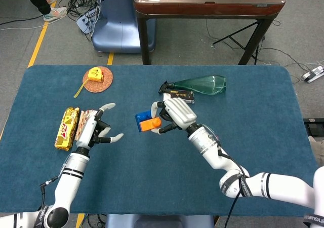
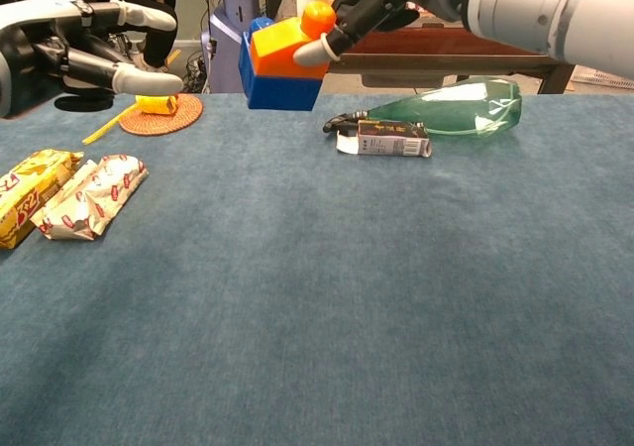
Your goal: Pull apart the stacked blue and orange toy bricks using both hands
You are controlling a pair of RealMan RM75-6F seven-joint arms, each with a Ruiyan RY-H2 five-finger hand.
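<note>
Orange brick capping blue brick, pinched aloft by right robot hand; left robot hand spread wide.

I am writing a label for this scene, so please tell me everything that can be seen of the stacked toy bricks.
The stacked toy bricks are two glossy plastic pieces still joined: a larger blue brick below and a smaller orange brick with a round stud on top. The right hand holds the stack tilted in the air above the blue table. The left hand is open nearby, not touching it.
</note>
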